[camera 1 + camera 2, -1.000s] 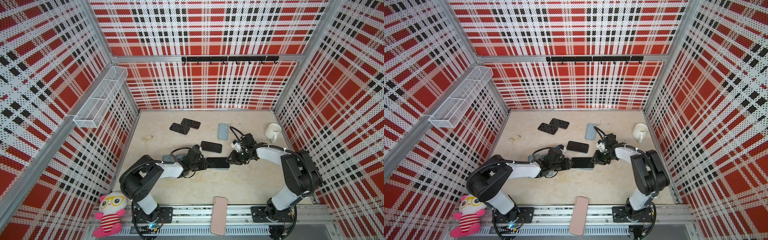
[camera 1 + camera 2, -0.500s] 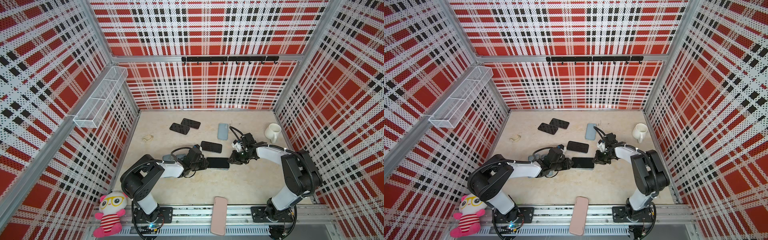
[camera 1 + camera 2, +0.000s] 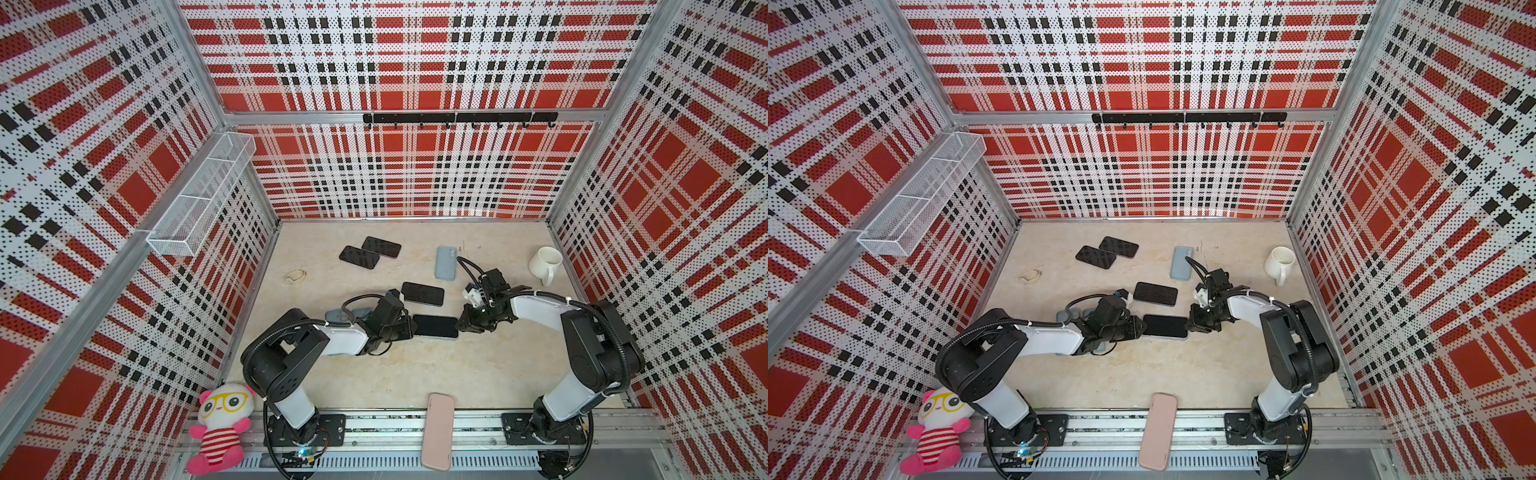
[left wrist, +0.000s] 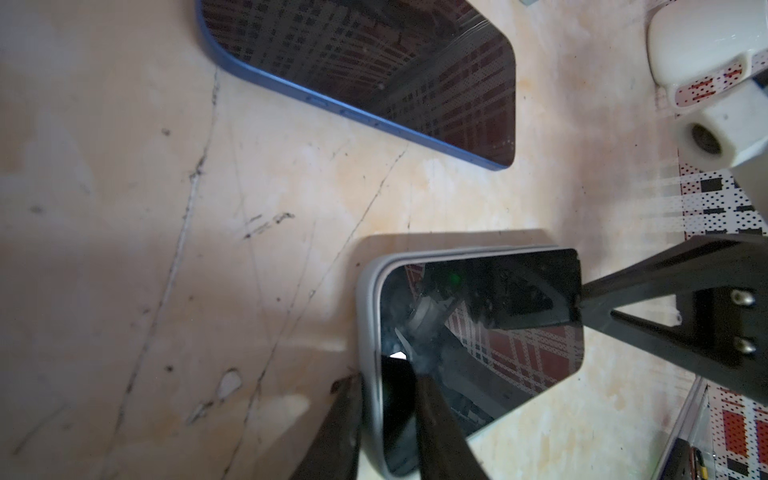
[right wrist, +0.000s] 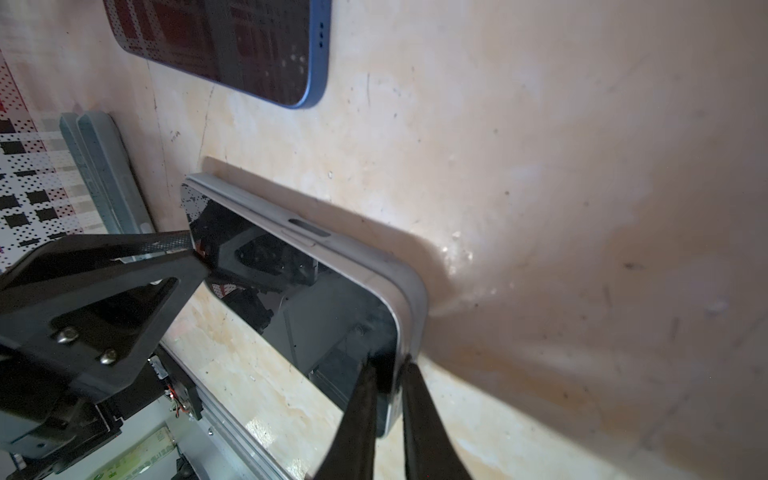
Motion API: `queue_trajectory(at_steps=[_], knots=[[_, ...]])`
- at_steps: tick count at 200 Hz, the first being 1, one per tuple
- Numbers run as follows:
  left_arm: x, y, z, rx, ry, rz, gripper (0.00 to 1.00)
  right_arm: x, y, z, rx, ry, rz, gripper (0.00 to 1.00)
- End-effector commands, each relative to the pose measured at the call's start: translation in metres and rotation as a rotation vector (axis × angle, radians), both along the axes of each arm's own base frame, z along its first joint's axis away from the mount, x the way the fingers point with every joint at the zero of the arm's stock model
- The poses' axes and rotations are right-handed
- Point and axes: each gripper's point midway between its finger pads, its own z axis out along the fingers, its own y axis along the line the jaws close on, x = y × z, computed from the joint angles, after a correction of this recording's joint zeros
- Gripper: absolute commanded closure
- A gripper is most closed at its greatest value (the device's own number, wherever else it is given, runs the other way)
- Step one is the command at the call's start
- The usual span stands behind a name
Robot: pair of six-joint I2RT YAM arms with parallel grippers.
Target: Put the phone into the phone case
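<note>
Beige tabletop (image 3: 415,374), phone (image 3: 434,326) on case (image 4: 368,332), label (image 5: 137,451) txt illegible

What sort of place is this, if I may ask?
Likely a robot test booth: plaid perforated walls box in the tabletop; left arm and right arm stand on a front rail.

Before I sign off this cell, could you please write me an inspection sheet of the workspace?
Surface: beige stone tabletop, scratched.
Job's things: black-screened phone in pale grey phone case, seating unclear.
Clutter: blue-rimmed phone, two black phones, pale blue case, pink case on front rail, white mug, pink plush toy.
Grippers: left gripper and right gripper each pinch one end of phone and case.
Cables: black cable loops at both wrists.
Surroundings: red plaid walls, white wire basket, black hook rail.
</note>
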Motion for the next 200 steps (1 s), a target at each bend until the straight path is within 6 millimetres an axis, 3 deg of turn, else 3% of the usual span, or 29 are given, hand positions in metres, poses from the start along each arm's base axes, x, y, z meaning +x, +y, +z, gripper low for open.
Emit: queue_trajectory(at_steps=[1, 79, 129, 200], knots=[[-0.005, -0.007, -0.001, 0.024, 0.000, -0.043, 0.73, -0.001, -0.005, 0.014, -0.052, -0.032, 0.008, 0.84], [-0.005, -0.007, -0.005, 0.044, 0.007, -0.055, 0.73, -0.020, -0.006, -0.005, -0.034, 0.022, -0.016, 0.85], [-0.007, -0.006, -0.007, 0.044, 0.011, -0.057, 0.74, -0.028, -0.001, -0.016, -0.050, 0.054, -0.001, 0.91], [-0.008, -0.007, -0.010, 0.040, 0.015, -0.061, 0.74, -0.047, -0.002, -0.044, -0.166, 0.121, 0.017, 0.92]])
